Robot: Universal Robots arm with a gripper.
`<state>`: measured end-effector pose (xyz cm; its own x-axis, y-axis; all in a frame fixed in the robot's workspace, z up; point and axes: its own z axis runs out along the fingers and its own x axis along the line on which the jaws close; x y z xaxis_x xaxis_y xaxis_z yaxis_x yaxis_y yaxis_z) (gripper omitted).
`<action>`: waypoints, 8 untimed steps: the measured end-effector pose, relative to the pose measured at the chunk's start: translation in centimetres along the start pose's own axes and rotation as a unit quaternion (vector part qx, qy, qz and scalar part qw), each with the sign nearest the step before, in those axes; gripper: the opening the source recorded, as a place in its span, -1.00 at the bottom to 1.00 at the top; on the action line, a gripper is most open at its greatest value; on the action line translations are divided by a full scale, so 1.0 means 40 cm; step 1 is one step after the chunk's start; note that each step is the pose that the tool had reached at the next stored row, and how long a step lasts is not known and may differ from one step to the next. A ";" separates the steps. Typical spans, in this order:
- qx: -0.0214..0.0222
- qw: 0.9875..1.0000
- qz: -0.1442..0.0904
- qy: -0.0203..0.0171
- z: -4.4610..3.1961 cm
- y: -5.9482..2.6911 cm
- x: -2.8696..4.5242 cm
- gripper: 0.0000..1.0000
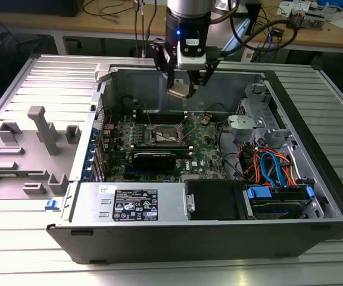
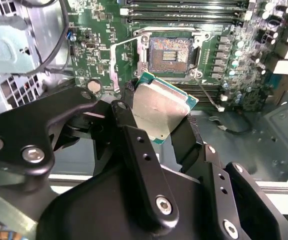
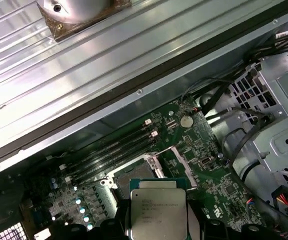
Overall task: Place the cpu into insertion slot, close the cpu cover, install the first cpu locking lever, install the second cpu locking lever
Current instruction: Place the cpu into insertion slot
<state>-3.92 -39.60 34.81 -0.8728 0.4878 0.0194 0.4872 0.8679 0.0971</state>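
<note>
**Cpu gripped above the open socket**

In the first wrist view the cpu point(image 3: 158, 214) is cut off along one side. It covers part of the insertion slot point(image 3: 133, 176) behind it, so we see only a corner of the slot there. In the exterior view we find the fingertips hard to tell apart against the dark inside of the computer case. The second wrist view is clearer. There the end effector point(image 2: 160, 114) is closed partway, and its two black fingers point(image 2: 188, 131) press opposite edges of the cpu, which sits tilted with its metal top showing. The cpu hangs above the green motherboard point(image 1: 204, 156) inside the computer case point(image 1: 189, 238), near the slot but apart from it. The slot's dark centre lies bare.
</note>
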 end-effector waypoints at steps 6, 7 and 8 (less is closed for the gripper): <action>-0.001 1.000 0.025 -0.002 0.003 -0.004 0.006 0.08; -0.001 1.000 0.025 -0.002 0.003 -0.005 0.008 0.08; -0.001 1.000 0.026 -0.003 0.003 -0.007 0.011 0.08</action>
<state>-4.42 -39.61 34.66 -0.8456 0.5335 0.0194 0.5326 0.8408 0.0971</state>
